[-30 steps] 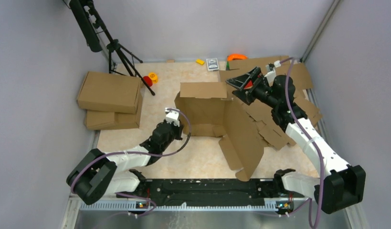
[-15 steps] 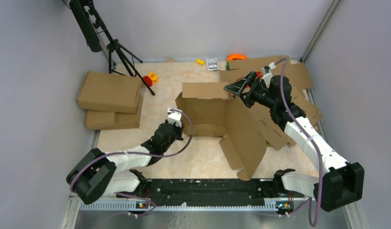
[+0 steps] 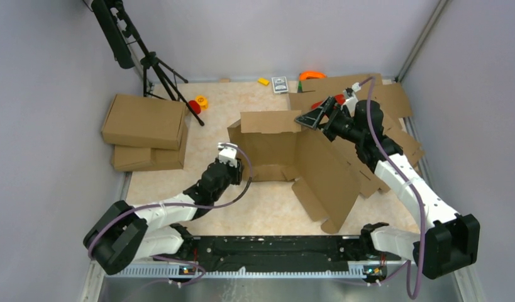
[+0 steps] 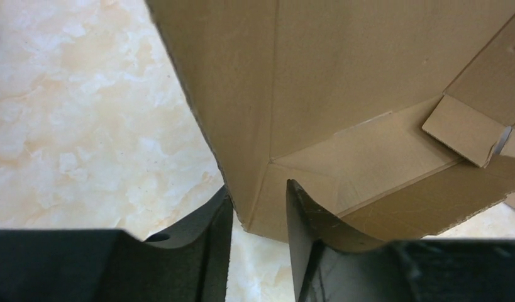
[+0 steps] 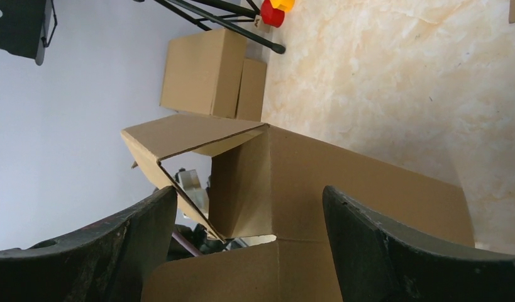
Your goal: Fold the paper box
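Table: a marbled beige top is carrying everything.
Paper box: it is standing half-formed at the middle of the table, its back wall and left wall upright. One long panel is leaning out toward the near right, and a flap is tipping inward along the top of the back wall.
Flat sheets: cut cardboard is lying heaped at the far right, just behind the box.
Closed boxes: two are sitting stacked at the left edge, well apart from the work.
Tripod: it is standing in the far left corner.
Right gripper: it is hovering at the top right end of the back wall, fingers spread wide and gripping nothing.
Left gripper: it is sitting low at the box's near left corner. Its fingers are partly parted, one on each side of the left wall's bottom edge (straddling, not pinching).
Card pack: it is lying by the far wall.
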You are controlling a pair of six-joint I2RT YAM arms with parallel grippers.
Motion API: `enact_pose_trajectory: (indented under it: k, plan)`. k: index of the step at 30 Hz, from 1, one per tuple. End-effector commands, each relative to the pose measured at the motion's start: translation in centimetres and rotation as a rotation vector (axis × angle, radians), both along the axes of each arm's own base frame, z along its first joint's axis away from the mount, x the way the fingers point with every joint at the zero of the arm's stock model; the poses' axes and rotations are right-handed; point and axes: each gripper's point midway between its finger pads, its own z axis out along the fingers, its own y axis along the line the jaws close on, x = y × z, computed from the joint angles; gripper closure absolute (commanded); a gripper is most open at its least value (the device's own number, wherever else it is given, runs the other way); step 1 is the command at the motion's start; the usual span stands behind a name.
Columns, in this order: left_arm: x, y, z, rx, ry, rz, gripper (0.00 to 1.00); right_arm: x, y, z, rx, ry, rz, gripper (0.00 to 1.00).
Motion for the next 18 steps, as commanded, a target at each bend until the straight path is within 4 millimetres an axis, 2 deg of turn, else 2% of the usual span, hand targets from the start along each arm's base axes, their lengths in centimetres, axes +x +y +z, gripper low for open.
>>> enact_pose_trajectory:
  k: [1, 6, 12, 18]
  plan:
    - [1.0, 0.1, 3.3, -0.043, -0.087, 0.039, 0.58, 0.0, 0.1, 2.4, -0.019, -0.074, 0.013, 0.17]
    - [1.3, 0.3, 5.8, -0.070, -0.147, 0.051, 0.43, 0.1, 0.0, 2.6, -0.027, -0.083, 0.013, 0.17]
    - [1.0, 1.3, 9.2, -0.125, -0.234, 0.055, 0.29, 0.1, 0.1, 2.9, -0.029, -0.089, 0.019, 0.16]
    - [0.1, 2.2, 12.9, -0.265, -0.297, 0.010, 0.25, 0.3, 0.3, 3.2, -0.030, -0.093, 0.028, 0.16]
